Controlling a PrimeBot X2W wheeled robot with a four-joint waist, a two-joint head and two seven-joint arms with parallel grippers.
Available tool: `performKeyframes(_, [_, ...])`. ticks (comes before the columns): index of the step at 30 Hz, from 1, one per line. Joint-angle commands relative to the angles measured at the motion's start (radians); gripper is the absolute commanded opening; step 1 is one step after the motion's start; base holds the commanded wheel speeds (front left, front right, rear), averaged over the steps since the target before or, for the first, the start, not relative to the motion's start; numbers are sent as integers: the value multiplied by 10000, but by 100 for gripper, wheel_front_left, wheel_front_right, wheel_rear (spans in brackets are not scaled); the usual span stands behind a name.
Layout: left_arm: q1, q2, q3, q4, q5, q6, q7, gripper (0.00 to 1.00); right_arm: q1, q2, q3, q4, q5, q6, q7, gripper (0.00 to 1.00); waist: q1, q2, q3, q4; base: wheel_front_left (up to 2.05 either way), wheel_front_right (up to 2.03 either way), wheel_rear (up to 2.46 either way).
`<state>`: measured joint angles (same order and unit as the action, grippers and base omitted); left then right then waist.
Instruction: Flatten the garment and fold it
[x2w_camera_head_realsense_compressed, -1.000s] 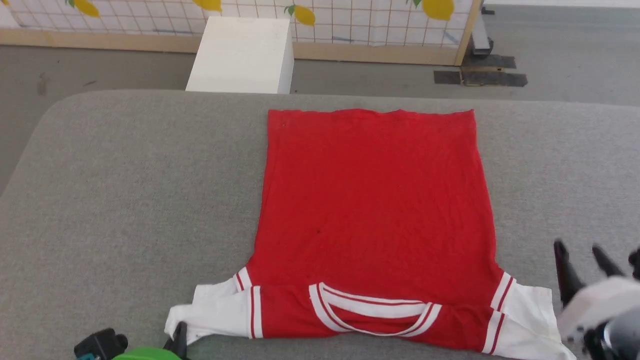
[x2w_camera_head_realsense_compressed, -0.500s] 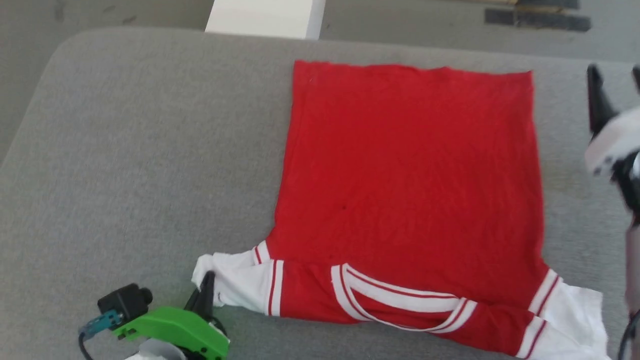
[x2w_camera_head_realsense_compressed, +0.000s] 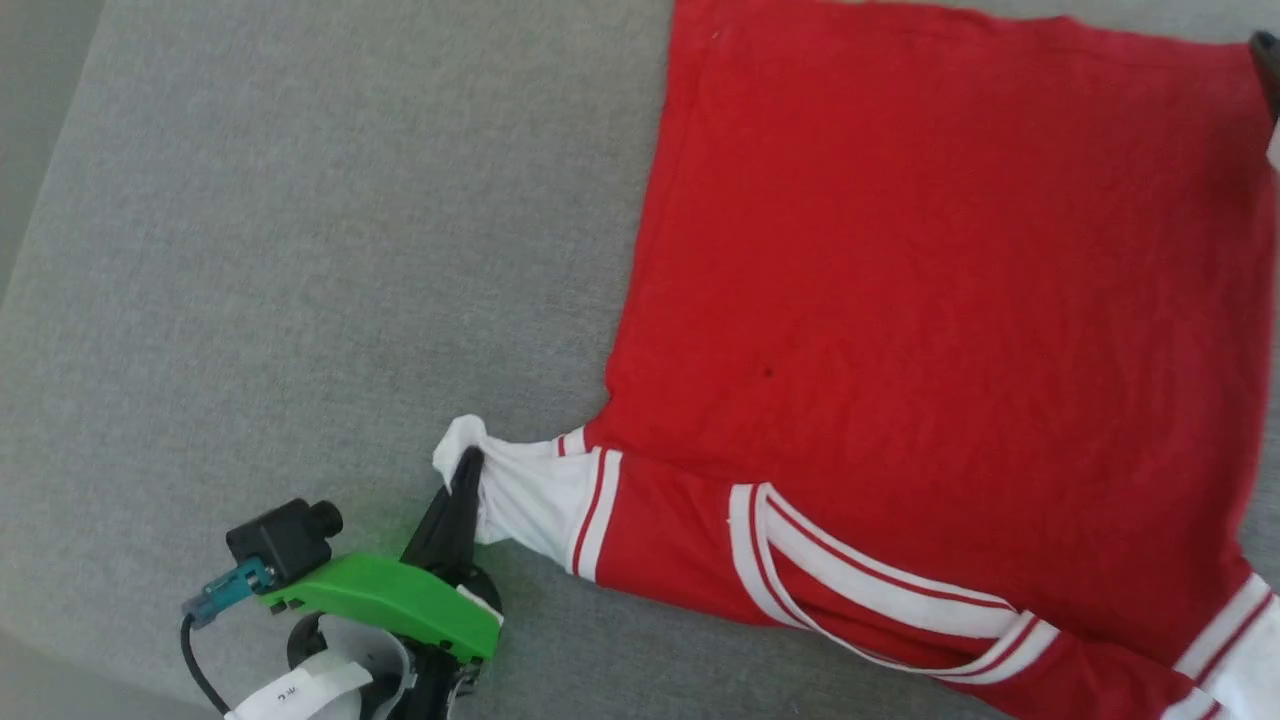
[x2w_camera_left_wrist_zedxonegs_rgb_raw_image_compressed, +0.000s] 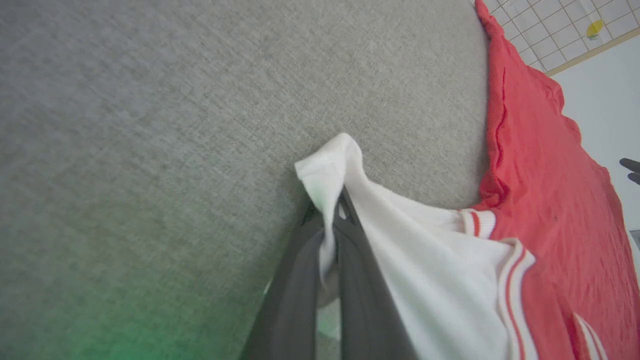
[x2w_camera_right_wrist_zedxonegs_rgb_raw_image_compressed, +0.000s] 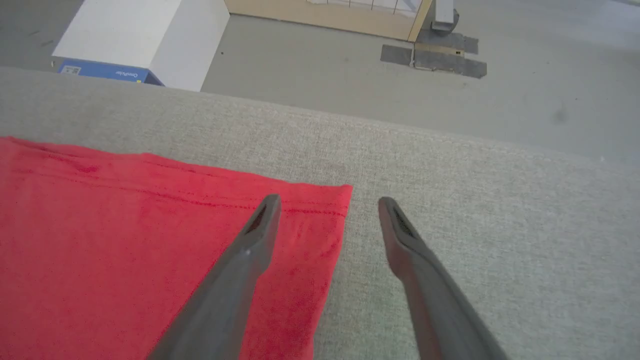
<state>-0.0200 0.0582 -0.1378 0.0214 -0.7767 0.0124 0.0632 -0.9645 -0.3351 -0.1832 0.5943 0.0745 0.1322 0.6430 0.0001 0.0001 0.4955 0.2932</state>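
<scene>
Garment: the garment (x2w_camera_head_realsense_compressed: 900, 300) lies spread on the grey table (x2w_camera_head_realsense_compressed: 250, 250), red body mostly flat with fine wrinkles, collar (x2w_camera_head_realsense_compressed: 850, 590) at its near end, hem at its far end.
Sleeve: the white sleeve (x2w_camera_head_realsense_compressed: 525, 500) at the garment's near corner is bunched into a twisted peak instead of lying flat.
Left gripper: the left gripper (x2w_camera_left_wrist_zedxonegs_rgb_raw_image_compressed: 330, 215) has its jaws pressed together, pinching the tip of that sleeve.
Right gripper: the right gripper (x2w_camera_right_wrist_zedxonegs_rgb_raw_image_compressed: 327, 201) hangs over the garment's far hem corner (x2w_camera_right_wrist_zedxonegs_rgb_raw_image_compressed: 336, 195) with jaws spread wide and holding nothing. One finger is above the red cloth, the other just past the garment's side edge. I cannot tell whether it touches the cloth.
Step in hand: probably flattening, by drawing the sleeve out from the garment's body.
Doing it well: pull low, close to the table and straight away from the striped armhole trim. Ease off once the sleeve is taut, so the flat body does not drag.
Anchor: closing the spread jaws on the hem corner would likely hold the garment against that pull.
Risk: lifting the sleeve high may wrinkle the shoulder and skew the collar.
</scene>
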Motion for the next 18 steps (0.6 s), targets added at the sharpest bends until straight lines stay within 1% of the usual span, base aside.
performKeyframes(1, [-73, -65, -75, 341, -61, 83, 66, 0, -221, -3, -121, 88, -180, -15, 493, 100, -1, -1, 557, 479, 0, 0, 0])
performKeyframes(5, [-153, -68, -192, 446, -95, 91, -38, 0, -460, 111, -625, 87, -773, -15, 1959, 100, -1, -1, 665, 492, 0, 0, 0])
performKeyframes(6, [-172, -69, -222, 474, -99, 93, -60, 0, -470, 165, -774, 26, -961, -15, 2321, 71, -1, -1, 673, 490, 0, 0, 0])
performKeyframes(7, [-184, -69, -244, 494, -102, 96, -74, 0, -468, 208, -862, -44, -1099, -15, 2585, 49, -1, -1, 675, 486, 0, 0, 0])
performKeyframes(8, [-199, -70, -273, 519, -105, 99, -88, 0, -445, 253, -932, -181, -1243, -15, 2803, 30, -1, -1, 664, 480, 0, 0, 0])
performKeyframes(9, [-206, -70, -297, 539, -100, 100, -95, 0, -409, 276, -955, -341, -1333, -15, 2828, 18, -1, -1, 645, 471, 0, 0, 0])
performKeyframes(10, [-216, -70, -324, 565, -98, 98, -102, 0, -325, 304, -1044, -536, -1408, -15, 2763, 0, -1, -1, 605, 463, 0, 0, 0])
performKeyframes(11, [-219, -70, -339, 585, -111, 85, -112, 0, -214, 337, -1101, -683, -1433, -15, 2640, 0, -1, -1, 551, 450, 0, 0, 0])
performKeyframes(12, [-213, -70, -353, 609, -133, 68, -119, 0, -55, 365, -1175, -953, -1443, -15, 2213, 0, -1, -1, 490, 434, 0, 0, 0])
performKeyframes(15, [-180, -62, -346, 682, -171, 57, -143, 0, 605, 535, -1416, -1627, -1333, -15, 198, 0, -1, -1, 208, 356, 0, 0, 0])
performKeyframes(16, [-153, -28, -327, 705, -167, 68, -148, 0, 901, 678, -1533, -1819, -1220, -15, -706, 0, -1, -1, 34, 288, 0, 0, 0])
performKeyframes(18, [-83, 77, -271, 699, -128, 124, -144, 0, 1473, 952, -1579, -2065, -1055, -15, -2169, 0, -1, -1, -251, 105, 0, 0, 0])
